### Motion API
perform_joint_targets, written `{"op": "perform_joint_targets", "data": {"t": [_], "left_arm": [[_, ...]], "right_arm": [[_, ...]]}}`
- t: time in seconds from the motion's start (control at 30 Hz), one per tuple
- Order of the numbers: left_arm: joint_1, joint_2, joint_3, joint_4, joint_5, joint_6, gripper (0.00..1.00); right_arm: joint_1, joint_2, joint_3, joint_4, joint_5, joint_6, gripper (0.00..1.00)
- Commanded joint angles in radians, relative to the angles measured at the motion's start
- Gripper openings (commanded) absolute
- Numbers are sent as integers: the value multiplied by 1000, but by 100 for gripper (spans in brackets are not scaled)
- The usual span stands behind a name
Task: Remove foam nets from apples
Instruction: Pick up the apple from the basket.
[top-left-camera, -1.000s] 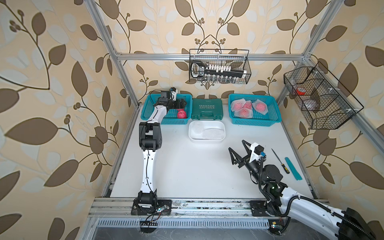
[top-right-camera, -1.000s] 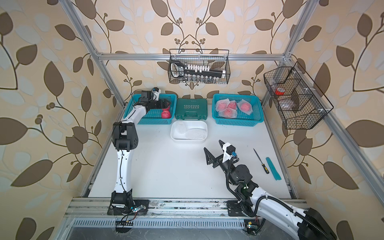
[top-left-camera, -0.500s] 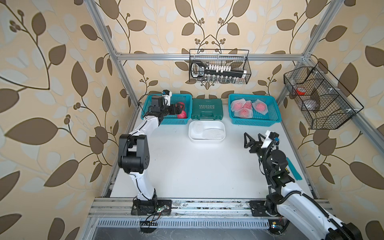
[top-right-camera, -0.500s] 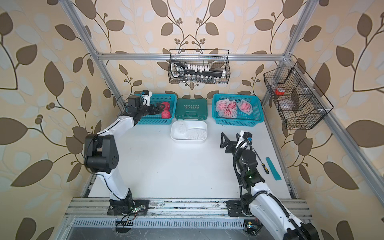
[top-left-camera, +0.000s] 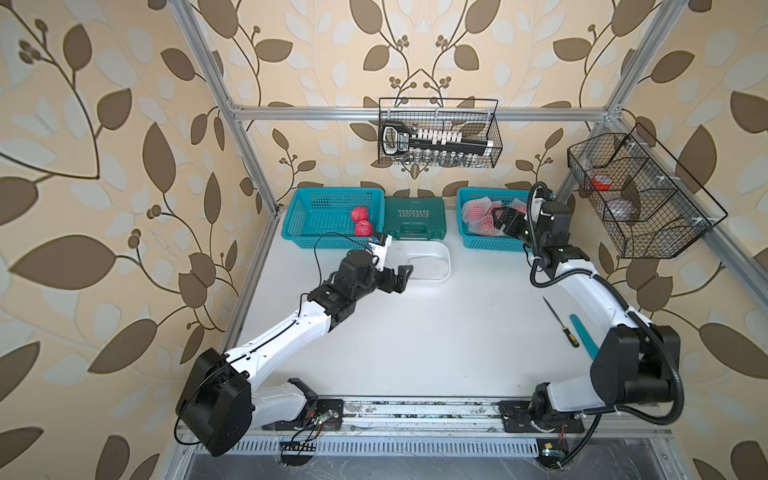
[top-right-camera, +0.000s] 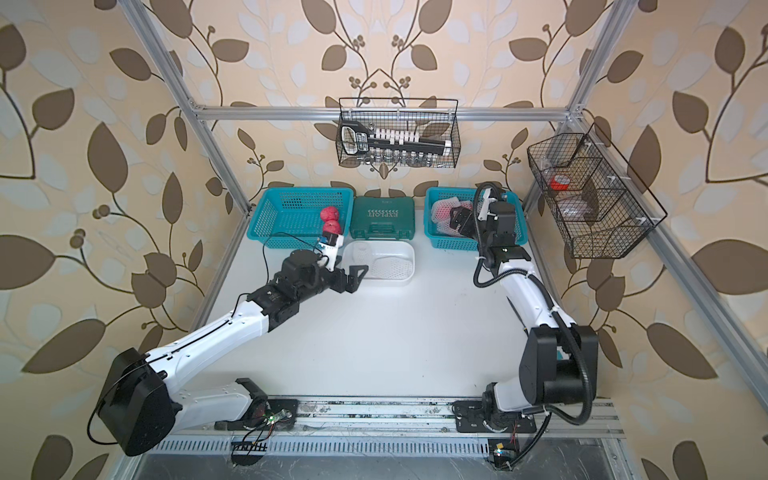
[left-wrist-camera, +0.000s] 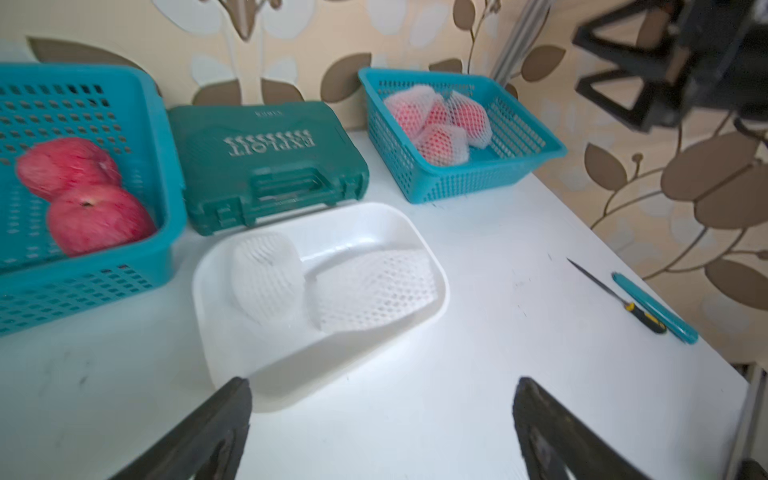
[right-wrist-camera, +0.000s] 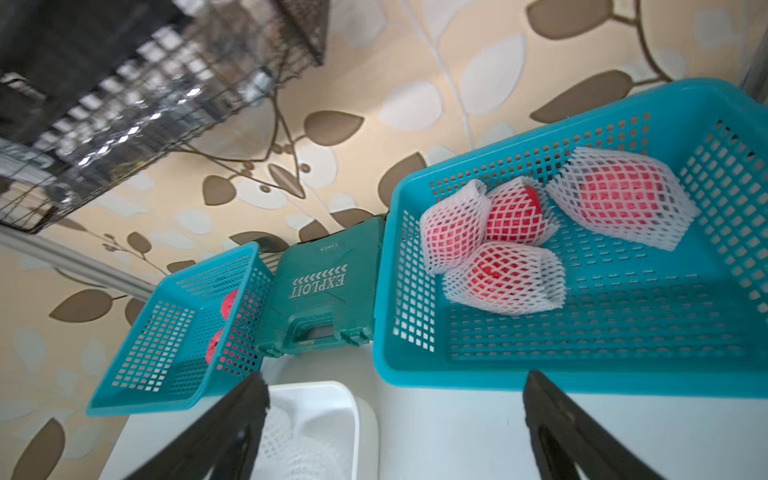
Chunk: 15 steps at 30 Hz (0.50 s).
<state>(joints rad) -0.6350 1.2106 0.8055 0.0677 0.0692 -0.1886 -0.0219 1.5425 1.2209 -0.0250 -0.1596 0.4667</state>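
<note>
Several apples (right-wrist-camera: 503, 274) in white foam nets lie in the right teal basket (top-left-camera: 490, 245), also seen in the left wrist view (left-wrist-camera: 440, 120). Two bare apples (top-left-camera: 361, 222) (left-wrist-camera: 97, 220) sit in the left teal basket (top-left-camera: 316, 241). Two limp foam nets (left-wrist-camera: 266, 278) (left-wrist-camera: 374, 291) lie in the white tub (top-left-camera: 432, 284). My left gripper (top-left-camera: 403, 276) (top-right-camera: 357, 276) (left-wrist-camera: 382, 384) stands open and empty at the tub's near left corner. My right gripper (top-left-camera: 500, 220) (top-right-camera: 459, 218) (right-wrist-camera: 392, 380) hangs open above the right basket's near side, apart from the netted apples.
A green tool case (top-left-camera: 414, 218) lies between the two baskets. A knife (top-left-camera: 559, 322) and its teal sheath (top-left-camera: 584, 336) lie near the table's right edge. Wire baskets hang on the back wall (top-left-camera: 438, 133) and the right frame (top-left-camera: 640, 195).
My left arm has swung back from the left basket to the tub's near corner. My right arm has travelled from the table's front up to the right basket. Both grippers stayed open.
</note>
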Motion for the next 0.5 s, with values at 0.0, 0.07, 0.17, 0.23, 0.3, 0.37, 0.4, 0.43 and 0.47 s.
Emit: {"op": "perform_joint_targets", "data": {"t": [0.0,0.07,0.17,0.23,0.3,0.37,0.4,0.43,0.47], "left_arm": [[-85,-43,-26,-39,-64,-25,99],[-115,-32,-43,-45,-59,-27,99],[-136,-17,-56,-58,-59,-26,99],[-137,-13,-67,-47,-58,-27,99],[-137,-4,-69,-40,-51,-22,99],[-137,9,-63,-42,-43,-17,99],[-137,17,-58,-47,-36,-16,99],[-138,24,-57,-48,-28,-14,99],[-138,30,-57,-47,-22,-11,99]], "right_arm": [[-37,113,114,-140,-36,-30,94],[-44,205,228,-211,-32,-57,94],[-49,330,348,-281,-3,-87,95],[-52,402,411,-293,-23,-110,96],[-52,484,502,-348,-20,-123,97],[-52,548,576,-393,-3,-143,99],[-52,579,605,-399,-6,-164,99],[-52,604,628,-404,-12,-187,99],[-52,630,659,-421,-9,-208,100]]}}
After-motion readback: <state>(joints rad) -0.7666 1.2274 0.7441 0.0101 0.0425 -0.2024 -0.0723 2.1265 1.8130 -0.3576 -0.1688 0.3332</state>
